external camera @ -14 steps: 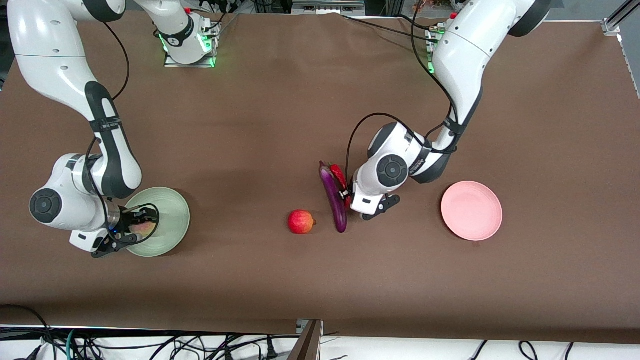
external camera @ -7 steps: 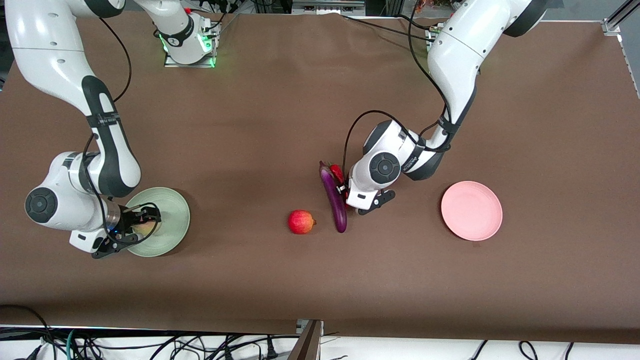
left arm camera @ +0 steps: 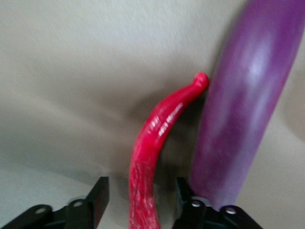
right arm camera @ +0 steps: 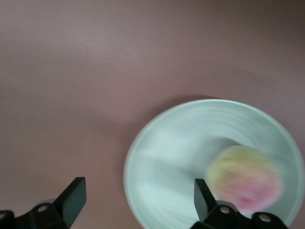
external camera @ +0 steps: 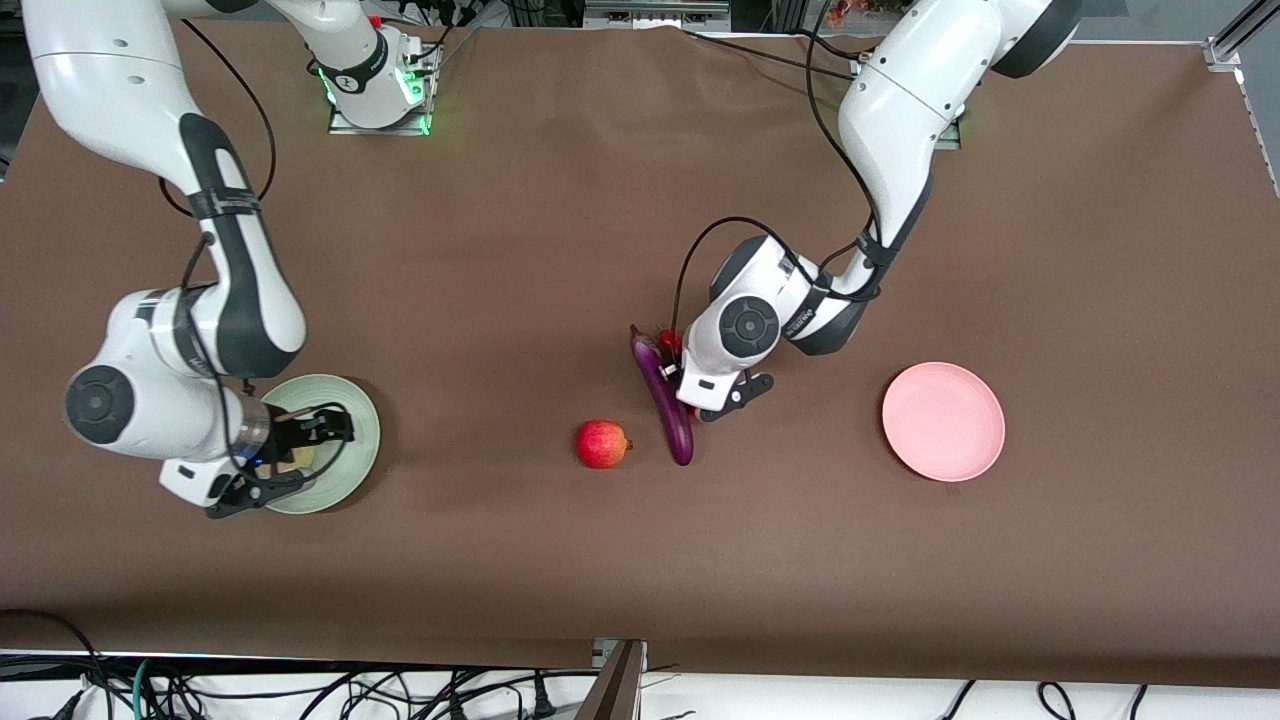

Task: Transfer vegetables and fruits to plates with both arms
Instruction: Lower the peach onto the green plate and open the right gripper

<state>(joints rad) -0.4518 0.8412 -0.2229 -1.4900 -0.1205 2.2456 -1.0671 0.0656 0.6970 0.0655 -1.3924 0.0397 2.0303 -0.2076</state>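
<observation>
The red chili lies against the purple eggplant near the table's middle. My left gripper is down over the chili, open, one finger on each side with gaps showing. The eggplant runs beside one finger. The yellow-pink peach rests on the mint green plate toward the right arm's end of the table. My right gripper hangs open over that plate's rim, holding nothing. The red round fruit sits on the table beside the eggplant's tip.
The pink plate stands bare toward the left arm's end of the table. Brown cloth covers the table. Cables and a stand lie along the edge nearest the front camera.
My right gripper has opened, leaving the peach on the green plate, and has drawn back. My left gripper has shifted over the chili and its fingers have narrowed around it.
</observation>
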